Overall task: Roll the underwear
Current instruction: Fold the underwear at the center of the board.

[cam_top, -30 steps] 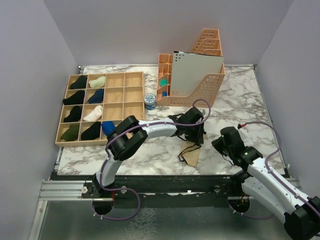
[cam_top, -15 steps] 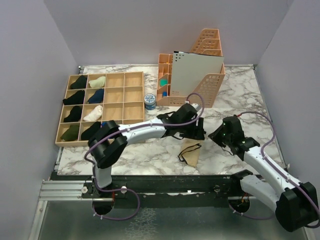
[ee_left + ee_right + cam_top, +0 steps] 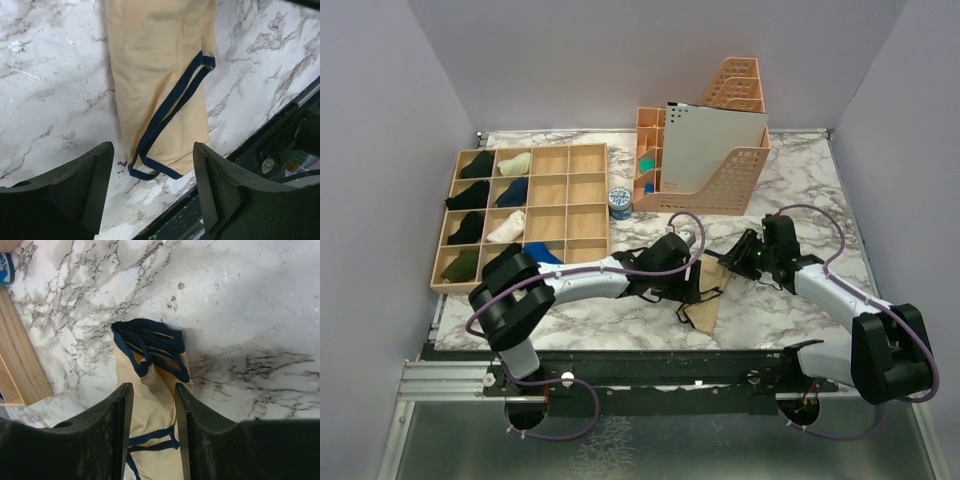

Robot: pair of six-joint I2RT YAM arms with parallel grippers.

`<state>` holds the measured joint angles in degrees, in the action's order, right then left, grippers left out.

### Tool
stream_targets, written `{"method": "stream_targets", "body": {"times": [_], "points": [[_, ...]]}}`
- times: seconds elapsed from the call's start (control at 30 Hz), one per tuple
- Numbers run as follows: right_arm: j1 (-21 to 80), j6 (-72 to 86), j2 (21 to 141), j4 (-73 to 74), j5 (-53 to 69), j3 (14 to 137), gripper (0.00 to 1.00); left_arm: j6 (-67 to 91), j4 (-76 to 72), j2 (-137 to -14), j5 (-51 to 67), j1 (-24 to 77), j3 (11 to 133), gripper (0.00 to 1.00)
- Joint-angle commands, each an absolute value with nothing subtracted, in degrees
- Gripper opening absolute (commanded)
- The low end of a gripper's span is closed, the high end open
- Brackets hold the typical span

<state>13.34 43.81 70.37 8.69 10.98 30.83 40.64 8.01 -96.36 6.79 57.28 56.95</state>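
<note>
Plainly released, the left hand (image 3: 152,155) hovers over, and the right hand (image 3: 152,390) is closing on, the folded tan, navy-trimmed underwear (image 3: 704,302) on the counter (image 3: 800,190).

One tan underwear (image 3: 703,303) lies on the surface (image 3: 800,180). One sixteen-cell wooden tray (image 3: 568,190) holds nine rolled garments (image 3: 477,165). One blue tin (image 3: 619,202), two peach file racks (image 3: 725,185), one left hand (image 3: 152,150), one right hand (image 3: 152,390).

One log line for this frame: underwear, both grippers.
underwear: folded strip on marble table, unrolled | left gripper: open, above strip | right gripper: open, by waistband end | held: nothing
</note>
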Motion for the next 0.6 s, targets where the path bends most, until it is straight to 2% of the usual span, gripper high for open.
{"method": "stream_targets", "body": {"times": [0.0,0.13,0.5,0.57], "points": [[12.73,39.35,71.53,5.53,14.62,32.6,0.41,39.19,6.49,-95.29,3.99,59.03,55.58,0.71],[12.49,38.85,72.12,5.3,14.73,32.57,0.4,38.94,7.03,-96.27,2.29,59.96,55.9,0.79],[12.13,35.77,76.53,2.53,19.24,33.6,0.39,36.4,11.69,-102.17,-1.6,61.41,58.43,0.78],[12.13,35.05,76.45,2.62,19.58,33.53,0.35,36.3,11.61,-102.51,-1.58,61.64,58.61,0.77]]}}
